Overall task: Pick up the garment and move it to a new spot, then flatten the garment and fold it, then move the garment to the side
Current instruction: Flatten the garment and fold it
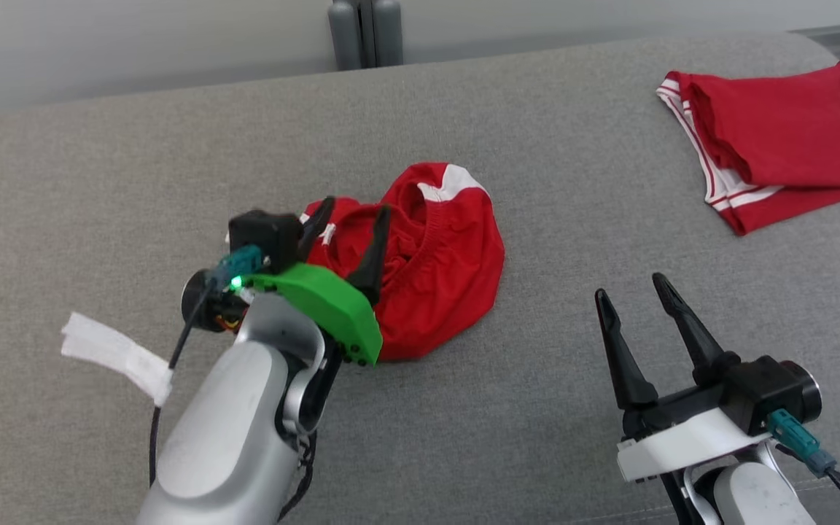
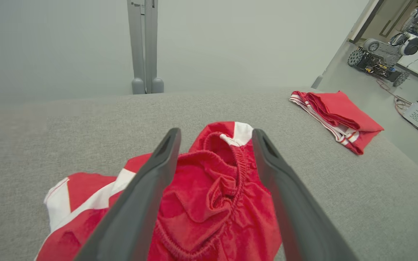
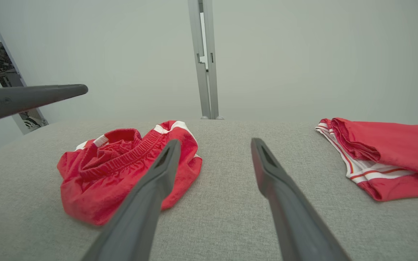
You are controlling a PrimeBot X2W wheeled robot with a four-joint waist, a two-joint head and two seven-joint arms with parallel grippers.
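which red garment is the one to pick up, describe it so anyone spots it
On the grey fabric-covered surface, look near the middle, below the open left claw. The crumpled red shorts lie in a loose heap with the elastic waistband showing, unlike the folded red garment lying flat at the far right.

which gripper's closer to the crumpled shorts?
Left. The left gripper hovers open directly over the crumpled shorts; the right gripper is open above the bare surface, apart from them on the robot's right.

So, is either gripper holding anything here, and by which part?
Nothing is held. The left gripper hangs open over the crumpled red fabric garment; the right gripper is open too.
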